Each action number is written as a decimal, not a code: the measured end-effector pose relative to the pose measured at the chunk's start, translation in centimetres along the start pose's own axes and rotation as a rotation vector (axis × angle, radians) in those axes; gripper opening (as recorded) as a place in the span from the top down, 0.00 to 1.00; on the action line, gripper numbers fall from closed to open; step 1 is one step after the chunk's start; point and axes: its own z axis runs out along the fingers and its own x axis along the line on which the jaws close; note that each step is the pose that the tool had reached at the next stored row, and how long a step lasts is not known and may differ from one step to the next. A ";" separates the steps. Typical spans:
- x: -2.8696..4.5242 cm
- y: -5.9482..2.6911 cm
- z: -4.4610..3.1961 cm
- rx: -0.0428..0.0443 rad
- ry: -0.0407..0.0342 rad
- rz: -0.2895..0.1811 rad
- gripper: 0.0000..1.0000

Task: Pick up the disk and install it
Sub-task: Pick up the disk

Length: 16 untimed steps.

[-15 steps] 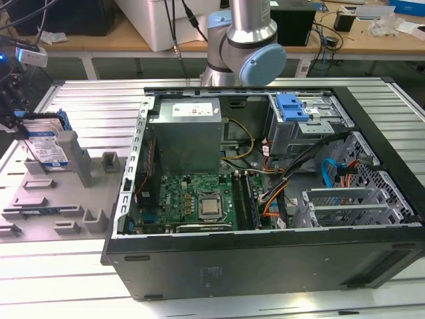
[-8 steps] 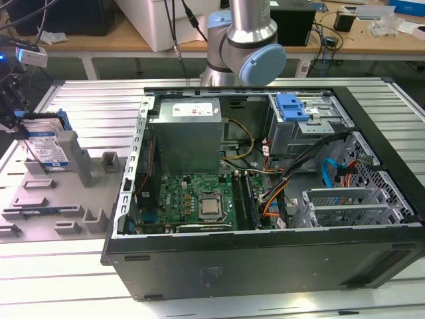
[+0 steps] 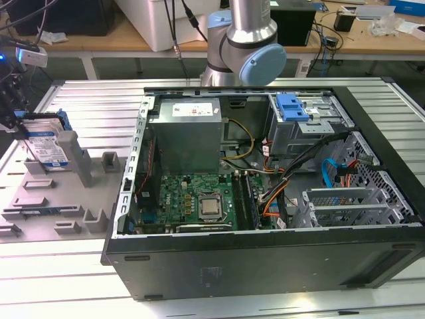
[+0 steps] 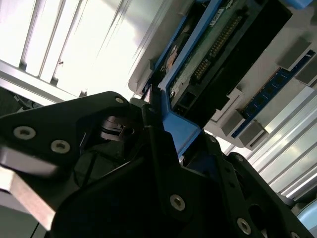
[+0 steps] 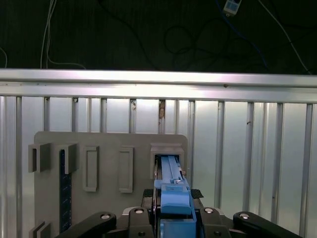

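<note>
The disk [image 3: 48, 145] stands on edge in a slot of the grey fixture [image 3: 40, 193] on the counter [image 3: 86, 100], at the exterior view's left, well apart from the open computer case [image 3: 265, 266]. Stood up like this, it offers its blue carrier rail upward, which is likely why the end effector [image 3: 20, 125] meets it from above. In the second wrist view the end effector [image 4: 163, 124] is closed tight on either side of that rail (plastic, so a fair place to pinch). The disk [image 4: 218, 44] shows its circuit side there. Whether it has left the slot I cannot tell. The install has not begun, I judge.
</note>
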 end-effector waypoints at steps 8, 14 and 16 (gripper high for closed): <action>0.00 0.00 0.00 -0.0001 0.0006 0.000 0.44; 0.00 0.00 0.03 0.0000 0.0006 0.000 0.63; 0.00 0.00 0.04 0.0000 0.0005 0.000 0.63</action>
